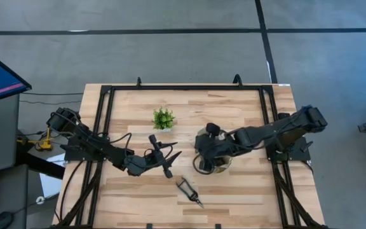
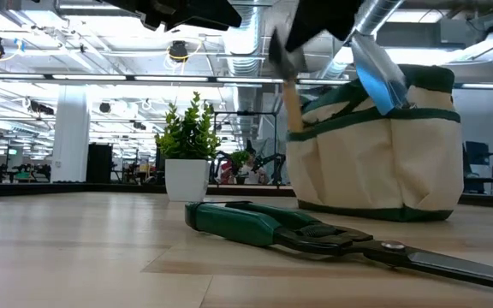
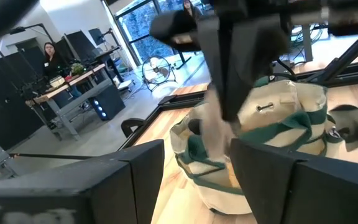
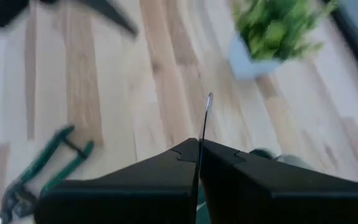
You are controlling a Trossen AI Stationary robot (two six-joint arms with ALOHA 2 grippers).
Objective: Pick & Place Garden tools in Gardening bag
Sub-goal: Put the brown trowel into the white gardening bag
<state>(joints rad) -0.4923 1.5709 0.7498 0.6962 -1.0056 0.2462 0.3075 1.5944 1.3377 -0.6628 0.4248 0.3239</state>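
Green-handled pruners (image 2: 315, 235) lie flat on the wooden table (image 1: 234, 191) closest to the low camera, blades closed, near the front edge and a little right of middle; nothing touches them. They also show in the right wrist view (image 4: 39, 165), well apart from that gripper.

Behind them, mid-table toward the right edge, sits the bag (image 2: 375, 145), beige canvas with dark green trim, upright, mouth open. A blue-grey trowel blade (image 2: 379, 77) sticks up out of its top, and a wooden handle (image 2: 294, 107) shows at its left side; can't tell if that handle is inside the bag, in a side pocket or clear of both. Rest of the contents hidden.

Right gripper (image 1: 203, 152) hangs over the bag; in its wrist view the fingers are pinched together on a thin edge-on blade (image 4: 205, 124), so it looks clamped on the dark head of the wooden-handled tool.

Left gripper (image 1: 161, 156) hovers mid-table just left of the bag, fingers (image 3: 135, 174) spread, nothing between them.

Small potted plant (image 1: 163, 119) stands farther back toward the rear edge, apart from both arms.

Person (image 3: 50, 56) at a desk in the room beyond.
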